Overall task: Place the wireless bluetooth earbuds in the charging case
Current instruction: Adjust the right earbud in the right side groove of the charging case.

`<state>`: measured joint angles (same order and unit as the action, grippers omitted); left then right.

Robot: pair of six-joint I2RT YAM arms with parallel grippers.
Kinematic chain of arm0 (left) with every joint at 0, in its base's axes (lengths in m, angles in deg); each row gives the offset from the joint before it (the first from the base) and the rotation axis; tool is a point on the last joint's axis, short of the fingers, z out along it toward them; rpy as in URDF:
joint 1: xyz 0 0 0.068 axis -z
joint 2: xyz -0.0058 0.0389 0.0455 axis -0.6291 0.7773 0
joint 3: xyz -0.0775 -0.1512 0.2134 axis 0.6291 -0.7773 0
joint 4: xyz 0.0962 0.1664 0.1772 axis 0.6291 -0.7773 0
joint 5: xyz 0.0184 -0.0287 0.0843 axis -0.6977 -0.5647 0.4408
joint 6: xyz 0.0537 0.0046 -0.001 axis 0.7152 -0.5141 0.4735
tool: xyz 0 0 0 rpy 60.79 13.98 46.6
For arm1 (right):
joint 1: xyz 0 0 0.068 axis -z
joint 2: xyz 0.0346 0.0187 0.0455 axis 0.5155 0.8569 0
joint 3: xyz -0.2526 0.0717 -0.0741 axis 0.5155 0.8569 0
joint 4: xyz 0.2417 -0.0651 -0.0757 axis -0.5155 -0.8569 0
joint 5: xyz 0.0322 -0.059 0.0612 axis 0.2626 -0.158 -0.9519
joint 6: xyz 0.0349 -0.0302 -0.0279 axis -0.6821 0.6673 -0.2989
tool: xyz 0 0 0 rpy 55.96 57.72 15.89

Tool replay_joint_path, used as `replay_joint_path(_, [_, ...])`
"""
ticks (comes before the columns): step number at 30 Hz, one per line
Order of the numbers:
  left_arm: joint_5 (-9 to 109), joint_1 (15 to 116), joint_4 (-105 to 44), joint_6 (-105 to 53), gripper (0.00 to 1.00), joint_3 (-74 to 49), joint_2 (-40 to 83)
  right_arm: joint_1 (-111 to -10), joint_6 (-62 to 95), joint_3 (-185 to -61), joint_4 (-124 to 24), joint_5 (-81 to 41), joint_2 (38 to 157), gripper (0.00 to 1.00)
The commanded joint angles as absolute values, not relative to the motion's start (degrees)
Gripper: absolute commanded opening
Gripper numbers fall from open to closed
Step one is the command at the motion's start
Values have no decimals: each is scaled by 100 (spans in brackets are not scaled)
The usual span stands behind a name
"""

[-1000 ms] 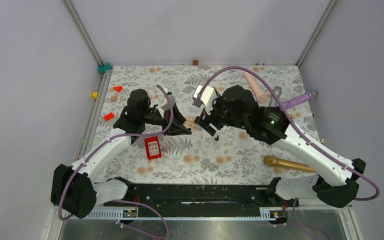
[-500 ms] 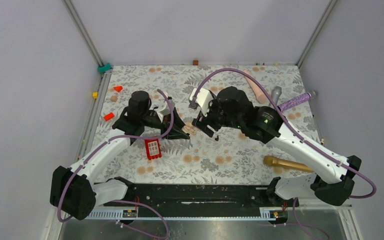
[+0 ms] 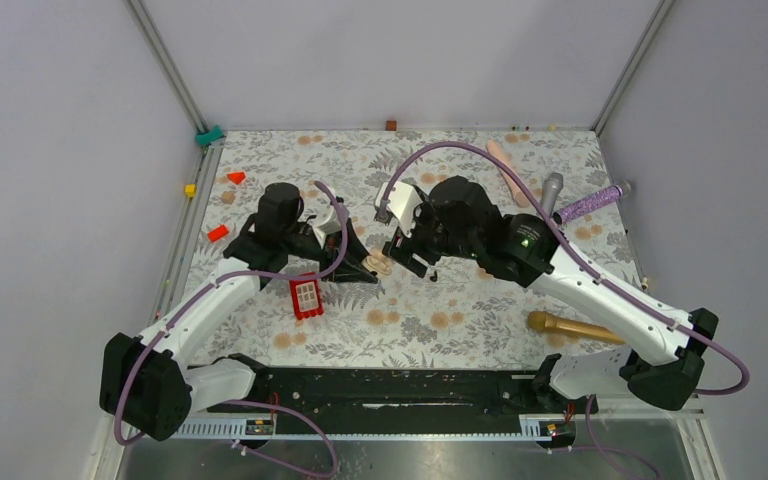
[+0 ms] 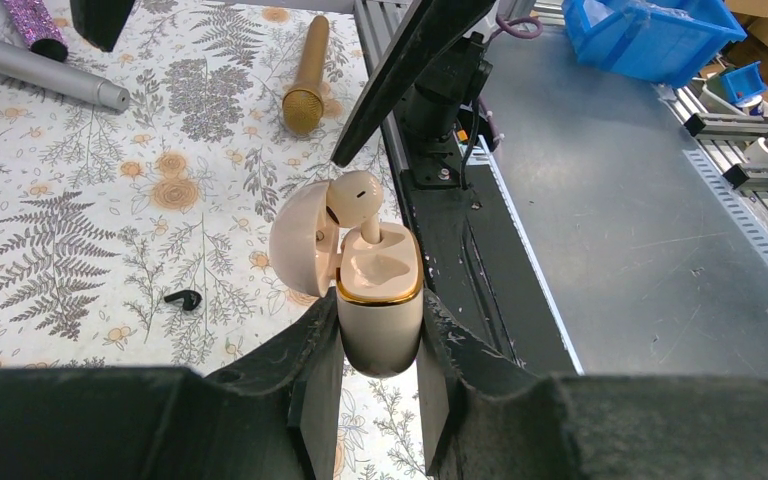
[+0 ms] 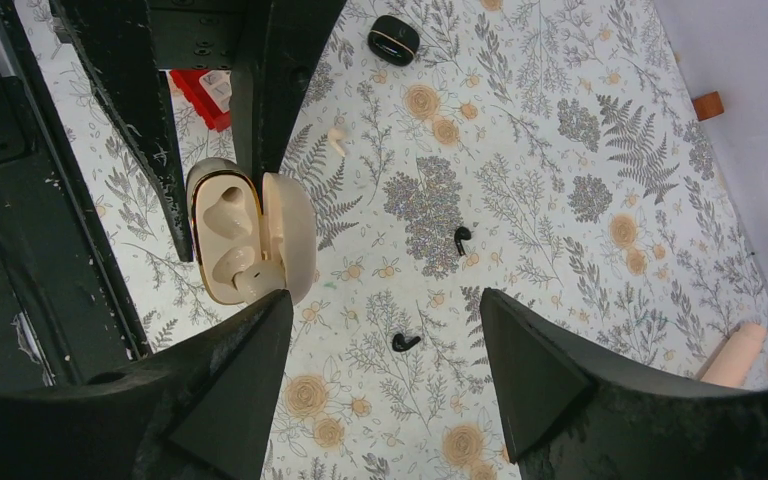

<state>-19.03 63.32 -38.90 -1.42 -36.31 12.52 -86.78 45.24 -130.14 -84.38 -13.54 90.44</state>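
The left fingers (image 4: 378,308) are pinched shut on the body of the pale case (image 4: 380,340), one on each side, with its lid swung open. Inside it a pale earbud (image 4: 358,195) stands with its stem in one socket and its head well above the rim, so it looks only partly pushed home. The socket next to it is bare.

Just beside the case, on its lid side, hover the right fingers (image 5: 380,310). They are spread wide and hold nothing.

On the desk (image 5: 580,120) past the lid lies the first black earbud (image 5: 405,342), loose and apart from the case. In the right wrist view it shows in the gap between the right fingers, touched by neither. How high the fingers hang over it I cannot tell. The second black earbud (image 5: 461,238) lies a little farther from the case on the same side, also loose.

Nearer the pale case than either sits a small pale piece (image 5: 337,140), too small to name with confidence. Farthest from the pale case is a closed black case (image 5: 393,38).

My judgement is that the task is early. No black earbud is in any case, both have to be picked up and seated, and the first one looks the easier reach.
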Motion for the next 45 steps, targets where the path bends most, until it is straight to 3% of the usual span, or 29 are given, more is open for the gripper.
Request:
replay_joint_path(1, [-2265,6349,-3819,58,0,-3391,1075,-8653,4585,-12998,-8298,-1494,9107,76])
replay_joint_path(36, [-2356,6345,-3812,49,0,-3419,1029,-8648,4587,-12975,-8226,-1614,9002,76])
replay_joint_path(39, [-2282,6343,-3984,138,0,-3322,1011,-8636,4538,-12971,-8227,-1675,8901,83])
replay_joint_path(45, [-2241,5836,-5757,1529,0,-2728,951,-8229,4150,-13008,-8095,-1936,8839,99])
